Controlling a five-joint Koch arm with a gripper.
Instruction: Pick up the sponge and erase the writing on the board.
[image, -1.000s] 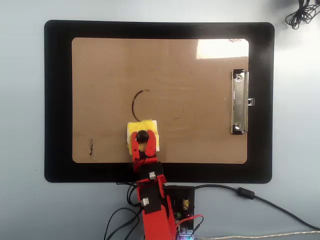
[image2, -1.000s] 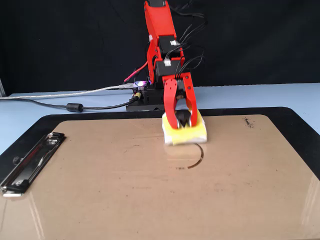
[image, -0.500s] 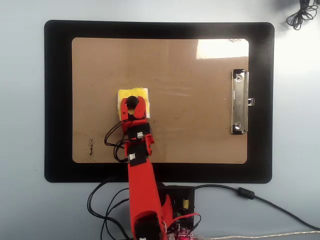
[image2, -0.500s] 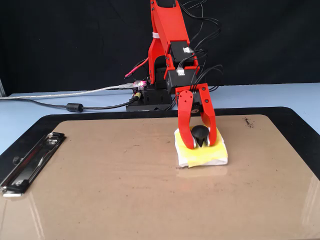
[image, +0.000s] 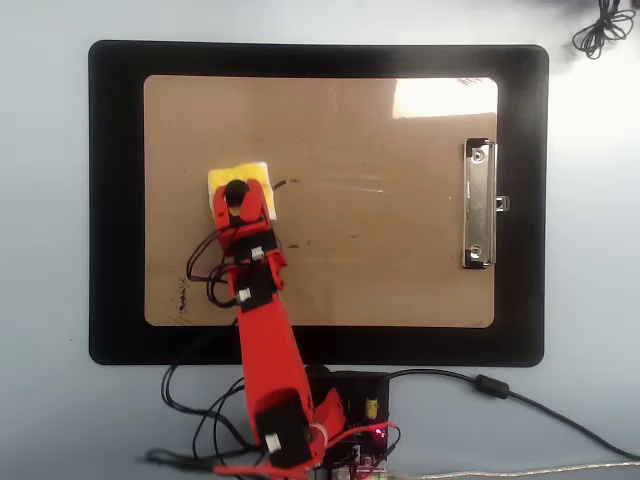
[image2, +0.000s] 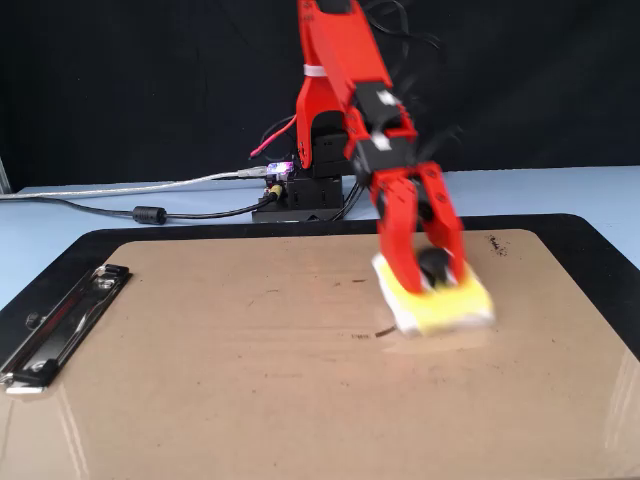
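A yellow sponge (image: 256, 173) with a white underside lies flat on the brown clipboard (image: 380, 250), left of its middle in the overhead view. My red gripper (image: 238, 196) comes down on the sponge, with its jaws closed around it. In the fixed view the sponge (image2: 458, 308) sits right of centre on the board (image2: 250, 390), held by the gripper (image2: 432, 272), which is motion-blurred. A short dark mark (image: 284, 183) lies just right of the sponge; it also shows in the fixed view (image2: 384, 331). Faint dark specks (image: 181, 297) remain near the board's lower left corner.
The clipboard lies on a black mat (image: 110, 200). Its metal clip (image: 479, 205) is at the right end overhead and at the left in the fixed view (image2: 60, 325). The arm's base and controller (image2: 300, 195) with cables stand behind the mat. A coiled cable (image: 600, 30) lies at the top right.
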